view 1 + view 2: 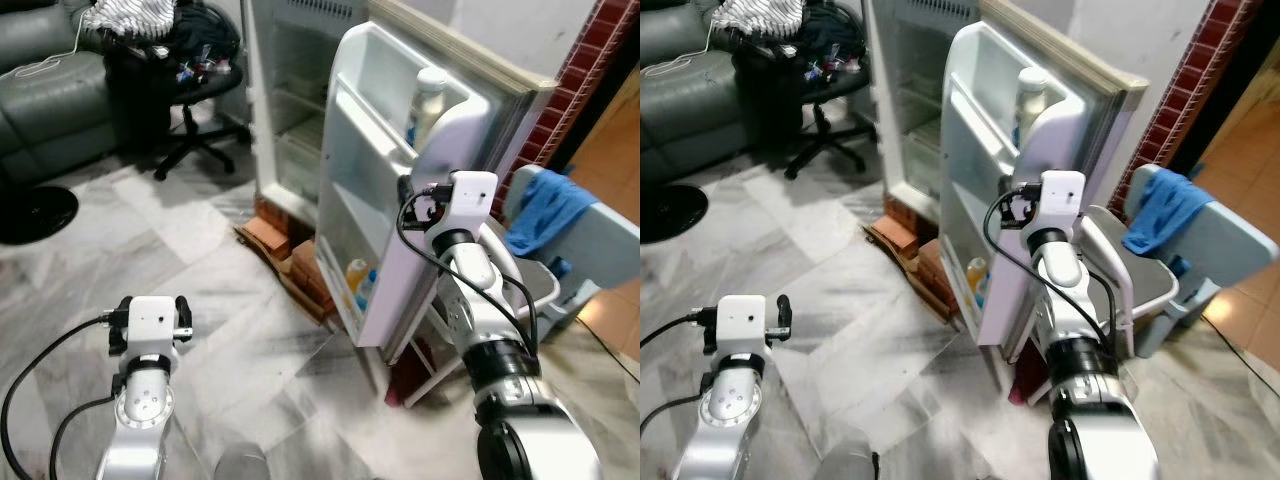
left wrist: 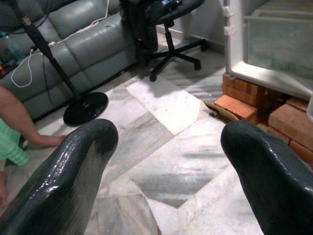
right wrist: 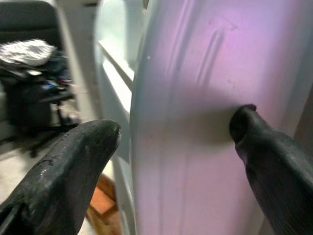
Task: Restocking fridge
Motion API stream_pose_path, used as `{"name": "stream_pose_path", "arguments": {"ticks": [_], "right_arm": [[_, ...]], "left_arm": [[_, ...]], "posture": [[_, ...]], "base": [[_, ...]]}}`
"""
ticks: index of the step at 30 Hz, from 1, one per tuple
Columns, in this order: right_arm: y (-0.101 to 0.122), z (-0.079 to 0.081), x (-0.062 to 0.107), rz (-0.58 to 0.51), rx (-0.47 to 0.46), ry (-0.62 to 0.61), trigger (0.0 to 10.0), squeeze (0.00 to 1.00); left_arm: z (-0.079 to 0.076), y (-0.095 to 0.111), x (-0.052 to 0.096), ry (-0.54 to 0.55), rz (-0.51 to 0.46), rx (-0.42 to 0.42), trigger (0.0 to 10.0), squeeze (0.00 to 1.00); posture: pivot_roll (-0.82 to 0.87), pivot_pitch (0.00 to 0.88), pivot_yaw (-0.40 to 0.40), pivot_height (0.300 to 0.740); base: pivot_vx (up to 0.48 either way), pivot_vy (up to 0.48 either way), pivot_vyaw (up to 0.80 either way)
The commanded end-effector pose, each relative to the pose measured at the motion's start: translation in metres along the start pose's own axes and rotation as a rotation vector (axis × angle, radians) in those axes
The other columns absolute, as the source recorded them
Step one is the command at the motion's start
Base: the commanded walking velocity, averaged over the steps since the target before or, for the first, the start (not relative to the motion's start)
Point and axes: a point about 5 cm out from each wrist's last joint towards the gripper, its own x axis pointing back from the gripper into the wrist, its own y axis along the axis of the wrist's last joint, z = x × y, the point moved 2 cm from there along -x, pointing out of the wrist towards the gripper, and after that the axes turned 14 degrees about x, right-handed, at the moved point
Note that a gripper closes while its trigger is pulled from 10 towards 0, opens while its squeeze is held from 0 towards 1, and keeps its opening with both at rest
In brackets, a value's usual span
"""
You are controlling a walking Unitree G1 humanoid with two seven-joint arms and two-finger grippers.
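Note:
The white fridge (image 1: pixel 290 110) stands open with bare shelves inside. Its door (image 1: pixel 385 270) is swung wide toward me. A white bottle (image 1: pixel 428 100) stands in the door's top shelf, and small yellow and blue bottles (image 1: pixel 358 278) sit in the bottom one. My right gripper (image 3: pixel 173 132) is open at the door's free edge; one finger (image 3: pixel 264 147) touches the edge's side face, the other hangs on the inner side. My left gripper (image 2: pixel 168 142) is open and empty, held low over the marble floor to the fridge's left.
Red bricks (image 1: pixel 295 255) prop up the fridge's base. An office chair (image 1: pixel 200 90) piled with clothes, a grey sofa (image 1: pixel 45 95) and a fan base (image 1: pixel 30 215) stand at the back left. A person's leg (image 2: pixel 19 125) rests on the floor. A chair with a blue cloth (image 1: pixel 548 208) stands on the right.

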Motion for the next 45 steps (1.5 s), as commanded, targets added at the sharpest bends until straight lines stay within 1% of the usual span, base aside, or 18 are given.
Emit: {"name": "stream_pose_path", "arguments": {"ticks": [1, 6, 8, 10, 11, 12, 15, 18, 23, 28, 29, 31, 32, 34, 36, 39, 42, 45], "right_arm": [[0.016, -0.004, -0.011, -0.02, 0.019, -0.039, 10.0, 0.0], [0.03, 0.018, -0.017, -0.035, -0.173, 0.04, 10.0, 0.0], [0.049, 0.062, -0.009, -0.096, -0.392, 0.311, 10.0, 0.0], [0.054, 0.072, -0.006, -0.117, -0.439, 0.376, 10.0, 0.0], [0.078, 0.097, 0.018, -0.193, -0.629, 0.648, 10.0, 0.0], [0.1, 0.108, 0.049, -0.295, -0.715, 0.896, 10.0, 0.0], [0.109, 0.109, 0.072, -0.345, -0.729, 1.037, 10.0, 0.0], [0.109, 0.106, 0.083, -0.355, -0.728, 1.094, 10.0, 0.0], [0.049, 0.07, 0.114, -0.169, -0.576, 1.196, 10.0, 0.0], [-0.031, 0.044, 0.13, 0.151, -0.113, 1.212, 10.0, 0.0], [-0.059, 0.03, 0.118, 0.271, 0.066, 1.118, 10.0, 0.0], [-0.075, 0.015, 0.103, 0.344, 0.205, 0.999, 10.0, 0.0], [-0.075, 0.015, 0.103, 0.344, 0.205, 0.999, 10.0, 0.0], [-0.085, -0.018, 0.073, 0.403, 0.461, 0.769, 10.0, 0.0], [-0.082, -0.025, 0.064, 0.398, 0.478, 0.699, 10.0, 0.0], [-0.048, -0.032, 0.029, 0.251, 0.42, 0.488, 10.0, 0.0], [-0.018, -0.013, 0.011, 0.115, 0.292, 0.449, 10.0, 0.0], [0.018, 0.029, 0.011, -0.03, 0.011, 0.603, 10.0, 0.0]], "left_arm": [[-0.003, 0.005, -0.003, -0.011, -0.008, -0.004, 10.0, 0.0], [-0.003, 0.005, -0.003, -0.01, -0.007, 0.004, 10.0, 0.0], [-0.004, 0.005, -0.002, -0.019, -0.007, 0.008, 10.0, 0.0], [-0.004, 0.005, -0.002, -0.021, -0.008, 0.009, 10.0, 0.0], [-0.006, 0.006, -0.003, -0.027, -0.012, 0.012, 10.0, 0.0], [-0.006, 0.007, -0.003, -0.032, -0.016, 0.013, 10.0, 0.0], [-0.006, 0.008, -0.003, -0.033, -0.016, 0.013, 10.0, 0.0], [-0.006, 0.008, -0.003, -0.032, -0.016, 0.014, 10.0, 0.0], [-0.001, 0.004, -0.001, -0.031, -0.003, 0.005, 10.0, 0.0], [-0.003, 0.002, 0.0, -0.043, 0.007, -0.003, 10.0, 0.0], [-0.003, 0.003, 0.0, -0.047, 0.01, -0.007, 10.0, 0.0], [-0.003, 0.003, -0.001, -0.048, 0.012, -0.009, 10.0, 0.0], [-0.003, 0.003, -0.001, -0.048, 0.012, -0.009, 10.0, 0.0], [-0.003, 0.003, -0.001, -0.047, 0.013, -0.012, 10.0, 0.0], [-0.002, 0.003, -0.002, -0.045, 0.013, -0.013, 10.0, 0.0], [-0.001, 0.003, -0.001, -0.042, 0.016, -0.012, 10.0, 0.0], [-0.003, 0.003, -0.001, -0.049, 0.017, -0.013, 10.0, 0.0], [-0.007, 0.005, -0.003, -0.059, 0.011, -0.005, 10.0, 0.0]], "posture": [[0.19, 0.017, -0.083, 0.74], [0.19, 0.013, -0.091, 0.74], [0.19, 0.011, -0.091, 0.74], [0.19, 0.01, -0.09, 0.74], [0.2, 0.009, -0.091, 0.74], [0.2, 0.008, -0.091, 0.74], [0.2, 0.008, -0.09, 0.74], [0.2, 0.007, -0.091, 0.74], [0.18, 0.015, -0.083, 0.74], [0.18, 0.019, -0.075, 0.74], [0.18, 0.019, -0.075, 0.74], [0.18, 0.019, -0.075, 0.74], [0.18, 0.019, -0.075, 0.74], [0.19, 0.019, -0.078, 0.74], [0.19, 0.02, -0.078, 0.74], [0.19, 0.02, -0.078, 0.74], [0.19, 0.016, -0.077, 0.74], [0.2, 0.014, -0.079, 0.74]], "base": [[0.0, 0.0, 0.0], [0.0, 0.0, 0.0], [0.0, 0.0, 0.0], [0.0, 0.0, 0.0], [0.0, 0.0, 0.0], [0.0, 0.0, 0.0], [0.0, 0.0, 0.0], [0.0, 0.0, 0.0], [0.0, 0.0, 0.0], [0.0, 0.0, 0.0], [0.0, 0.0, 0.0], [0.0, 0.0, 0.0], [0.0, 0.0, 0.0], [0.0, 0.0, 0.0], [0.0, 0.0, 0.0], [0.0, 0.0, 0.0], [0.0, 0.0, 0.0], [0.0, 0.0, 0.0]]}}
